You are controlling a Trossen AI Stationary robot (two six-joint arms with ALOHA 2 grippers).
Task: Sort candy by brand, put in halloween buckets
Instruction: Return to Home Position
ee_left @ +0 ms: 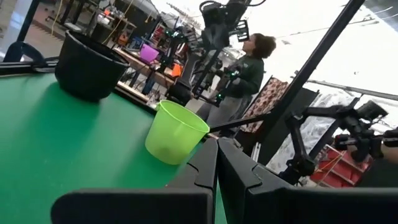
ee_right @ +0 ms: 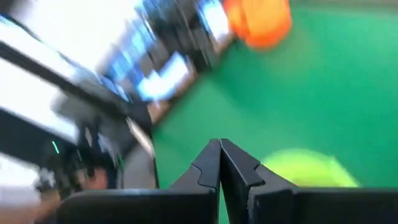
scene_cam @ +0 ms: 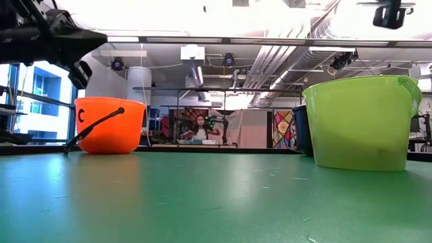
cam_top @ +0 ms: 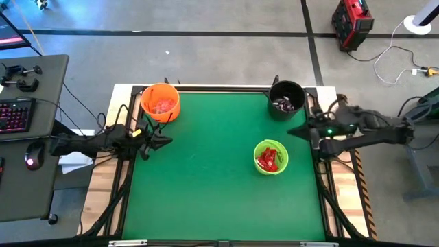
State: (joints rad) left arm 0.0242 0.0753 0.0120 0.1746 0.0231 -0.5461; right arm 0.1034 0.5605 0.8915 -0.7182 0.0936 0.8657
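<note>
Three buckets stand upright on the green table. The orange bucket (cam_top: 160,101) at the far left holds pinkish candy (cam_top: 163,106). The black bucket (cam_top: 286,99) at the far right holds dark candy (cam_top: 283,104). The lime green bucket (cam_top: 271,157) right of the middle holds red candy (cam_top: 268,158). My left gripper (cam_top: 167,140) is shut and empty at the table's left edge, just near of the orange bucket. My right gripper (cam_top: 293,131) is shut and empty at the right edge, between the black and green buckets.
A desk with a keyboard (cam_top: 15,113) and a mouse (cam_top: 30,161) stands left of the table. A red device (cam_top: 352,22) and white cables lie on the floor beyond the far right corner. A person (ee_left: 245,71) stands in the room beyond the table.
</note>
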